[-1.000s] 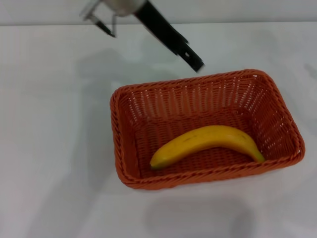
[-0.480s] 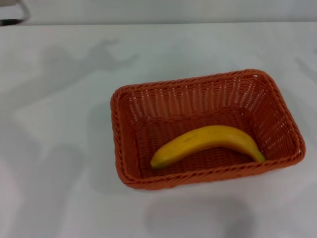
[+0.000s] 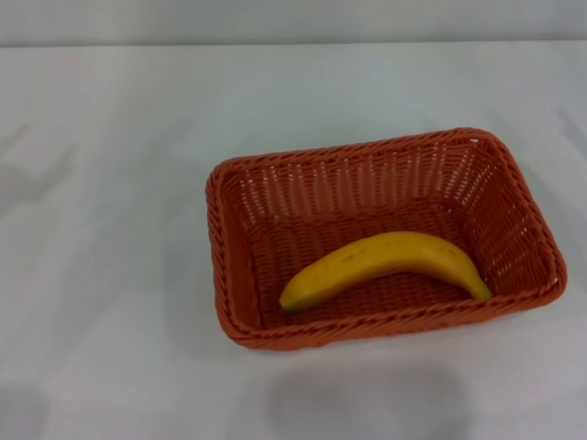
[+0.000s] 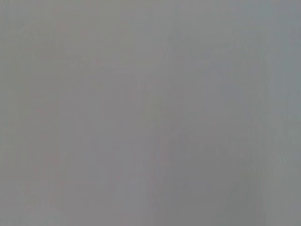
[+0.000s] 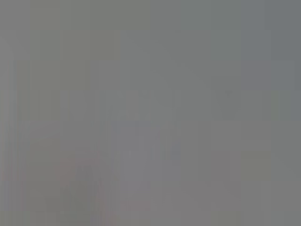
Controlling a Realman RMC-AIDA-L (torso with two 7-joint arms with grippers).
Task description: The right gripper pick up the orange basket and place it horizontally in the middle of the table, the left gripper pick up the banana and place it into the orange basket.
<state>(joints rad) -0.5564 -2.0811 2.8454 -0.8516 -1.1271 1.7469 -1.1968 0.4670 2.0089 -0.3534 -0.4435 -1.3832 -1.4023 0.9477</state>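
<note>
Banana (image 3: 385,264) lies inside orange basket (image 3: 229,266) on the worktop (image 3: 101,275); neither pincer is in view; the left one is open, going by its forked shadow on the table, but the state of the right one cannot be told.

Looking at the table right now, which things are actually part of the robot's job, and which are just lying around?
Part of the job:
- orange basket, lying lengthwise on the table
- banana, lying inside the basket

Just lying around:
- nothing else shows on the table

Neither end effector is in view right now.
</note>
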